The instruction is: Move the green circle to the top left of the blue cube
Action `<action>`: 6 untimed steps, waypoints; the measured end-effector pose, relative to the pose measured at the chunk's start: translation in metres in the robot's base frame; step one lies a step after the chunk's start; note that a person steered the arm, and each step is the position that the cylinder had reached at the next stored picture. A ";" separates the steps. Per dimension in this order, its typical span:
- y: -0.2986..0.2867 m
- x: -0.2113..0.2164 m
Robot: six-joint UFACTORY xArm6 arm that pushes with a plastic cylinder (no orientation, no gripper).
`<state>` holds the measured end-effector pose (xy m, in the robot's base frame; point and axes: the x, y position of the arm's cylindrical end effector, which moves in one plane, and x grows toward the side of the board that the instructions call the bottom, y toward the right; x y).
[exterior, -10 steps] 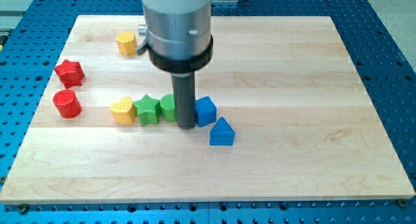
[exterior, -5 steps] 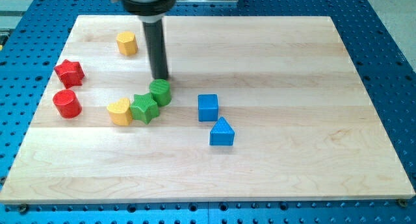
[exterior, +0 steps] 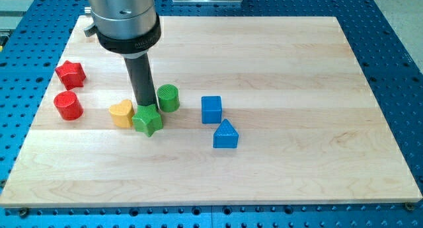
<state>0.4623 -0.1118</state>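
Observation:
The green circle [exterior: 168, 98] stands on the wooden board, left of the blue cube [exterior: 211, 110] with a gap between them. My tip [exterior: 143, 105] is down on the board just left of the green circle, touching the top edge of the green star [exterior: 147, 119]. The rod hangs from the big grey arm body at the view's top left.
A yellow heart-like block [exterior: 121, 114] touches the green star's left side. A blue triangle block [exterior: 225, 135] sits below and right of the blue cube. A red star [exterior: 71, 74] and a red cylinder [exterior: 67, 105] are at the left. The arm hides the yellow hexagon.
The tip went from between the green circle and blue cube, to above the circle, to its left now. The green circle shifted left, then slightly right; the green star moved down.

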 end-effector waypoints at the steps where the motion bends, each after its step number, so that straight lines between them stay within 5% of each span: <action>1: -0.005 0.015; 3: -0.039 0.019; 6: 0.020 -0.040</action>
<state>0.4225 -0.0922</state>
